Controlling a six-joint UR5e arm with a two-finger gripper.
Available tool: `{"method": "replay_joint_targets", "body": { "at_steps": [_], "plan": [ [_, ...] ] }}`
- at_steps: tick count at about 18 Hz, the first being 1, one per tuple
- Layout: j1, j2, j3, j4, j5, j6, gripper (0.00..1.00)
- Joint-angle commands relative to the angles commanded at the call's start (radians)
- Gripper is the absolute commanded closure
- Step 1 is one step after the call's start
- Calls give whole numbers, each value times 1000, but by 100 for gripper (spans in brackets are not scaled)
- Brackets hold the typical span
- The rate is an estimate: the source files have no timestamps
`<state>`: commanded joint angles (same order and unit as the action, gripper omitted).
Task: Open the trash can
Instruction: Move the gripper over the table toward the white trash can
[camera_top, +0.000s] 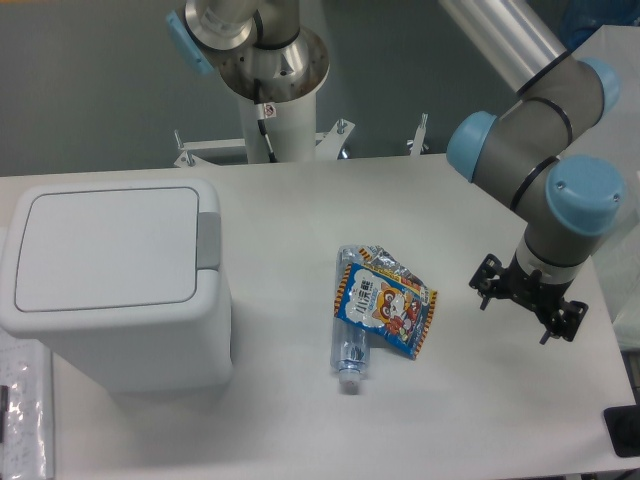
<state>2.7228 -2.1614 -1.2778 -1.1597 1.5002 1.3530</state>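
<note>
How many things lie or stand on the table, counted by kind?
Trash can: 1
Plastic bottle: 1
Snack bag: 1
Total: 3

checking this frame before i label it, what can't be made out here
- End effector, fixed camera: the wrist hides part of the gripper from above, but the fingers can be seen to be open.
- Trash can: lid lies flat, so the inside is hidden; its left side touches the picture edge.
- Plastic bottle: the snack packet lying across it covers much of its upper part.
- Snack packet print: too small to read.
- Dark object at the lower right: cut off by the edge.
</note>
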Motion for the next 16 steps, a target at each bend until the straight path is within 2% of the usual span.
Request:
{"method": "replay_joint_targets", "body": {
  "at_steps": [4,7,10,12,16],
  "plan": [
    [-3,3,-8,-9,-9,-2,0],
    [-2,21,-44,-2,-66,-14,0],
    [-3,83,-80,0,-84,-168,0],
    [-15,91,-89,2,-100,-234,0],
    [-20,129,-118,2,-247,-386,0]
  ]
}}
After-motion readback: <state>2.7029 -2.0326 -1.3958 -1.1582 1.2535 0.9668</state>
